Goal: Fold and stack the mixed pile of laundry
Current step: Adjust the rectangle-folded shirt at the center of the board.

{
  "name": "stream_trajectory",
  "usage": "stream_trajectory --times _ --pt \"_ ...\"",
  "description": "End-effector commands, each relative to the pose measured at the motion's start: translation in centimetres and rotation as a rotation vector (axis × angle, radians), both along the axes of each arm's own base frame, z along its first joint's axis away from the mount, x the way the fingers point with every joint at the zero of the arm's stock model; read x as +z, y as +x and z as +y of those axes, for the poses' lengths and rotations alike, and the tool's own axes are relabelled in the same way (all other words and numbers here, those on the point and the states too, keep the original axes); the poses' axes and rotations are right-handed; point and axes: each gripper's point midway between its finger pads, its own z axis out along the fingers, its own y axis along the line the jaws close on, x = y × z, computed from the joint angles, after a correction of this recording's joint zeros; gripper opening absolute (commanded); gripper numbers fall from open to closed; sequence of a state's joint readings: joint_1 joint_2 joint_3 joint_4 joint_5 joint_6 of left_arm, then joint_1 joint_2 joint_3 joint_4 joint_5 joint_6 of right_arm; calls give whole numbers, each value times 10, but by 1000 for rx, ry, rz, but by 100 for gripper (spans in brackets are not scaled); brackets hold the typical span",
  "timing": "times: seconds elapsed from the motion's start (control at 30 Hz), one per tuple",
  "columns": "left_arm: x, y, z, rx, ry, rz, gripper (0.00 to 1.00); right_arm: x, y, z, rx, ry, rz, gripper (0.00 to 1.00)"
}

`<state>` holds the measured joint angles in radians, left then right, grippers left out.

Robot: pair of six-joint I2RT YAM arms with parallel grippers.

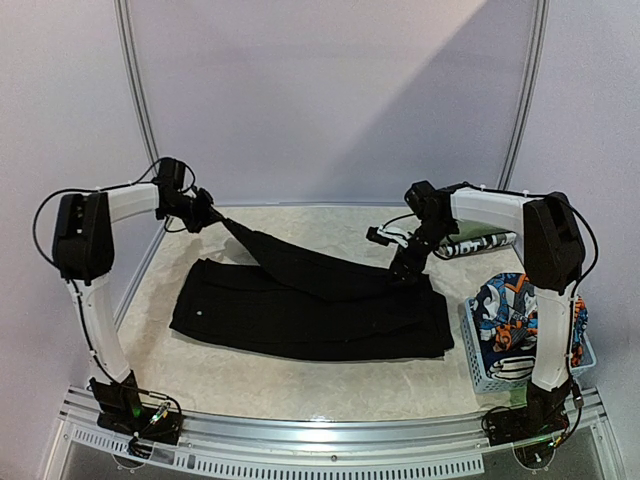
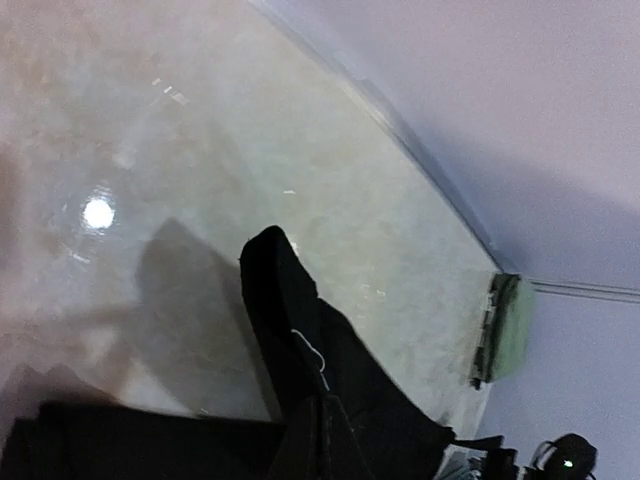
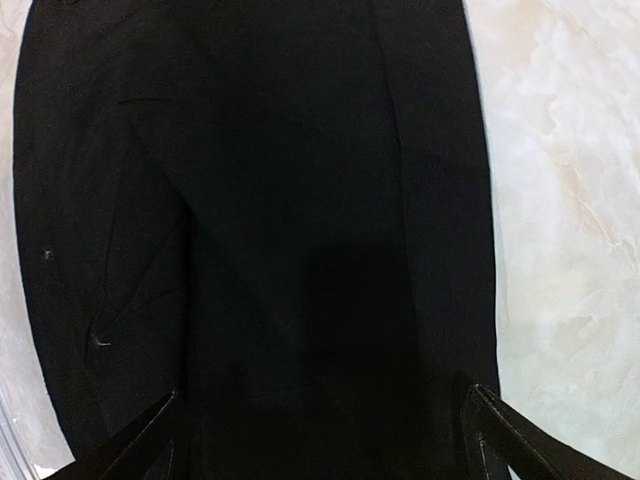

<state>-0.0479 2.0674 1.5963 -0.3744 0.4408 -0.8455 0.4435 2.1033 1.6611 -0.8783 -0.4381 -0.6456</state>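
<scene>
A large black garment (image 1: pixel 300 310) lies spread across the middle of the table. One of its corners is pulled up and to the far left, where my left gripper (image 1: pixel 205 212) is shut on it. In the left wrist view the black garment (image 2: pixel 300 330) runs up out of the closed left gripper (image 2: pixel 330 445). My right gripper (image 1: pixel 408 262) hovers over the garment's right end, open. In the right wrist view the black garment (image 3: pixel 280 200) fills most of the frame, and the right gripper (image 3: pixel 320 440) has its fingertips (image 3: pixel 495 430) spread wide with nothing pinched. A cartoon-print garment (image 1: pixel 505 305) sits in the basket.
A pale blue lattice basket (image 1: pixel 482 362) stands at the right front, beside the right arm. A folded olive-green cloth (image 1: pixel 485 241) with a black-and-white printed piece lies at the back right; the olive-green cloth (image 2: pixel 510 325) also shows in the left wrist view. Walls enclose the back.
</scene>
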Motion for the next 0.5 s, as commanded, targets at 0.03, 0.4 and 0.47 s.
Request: stream_trajectory --times 0.03,0.4,0.47 --pt "80 -31 -15 -2 -64 -112 0 -16 11 -9 -59 -48 -2 95" --pt "109 -94 -29 -41 -57 -136 0 7 33 -14 -109 97 35 96" --pt "110 -103 -34 -52 -55 -142 0 9 40 -14 -119 125 68 96"
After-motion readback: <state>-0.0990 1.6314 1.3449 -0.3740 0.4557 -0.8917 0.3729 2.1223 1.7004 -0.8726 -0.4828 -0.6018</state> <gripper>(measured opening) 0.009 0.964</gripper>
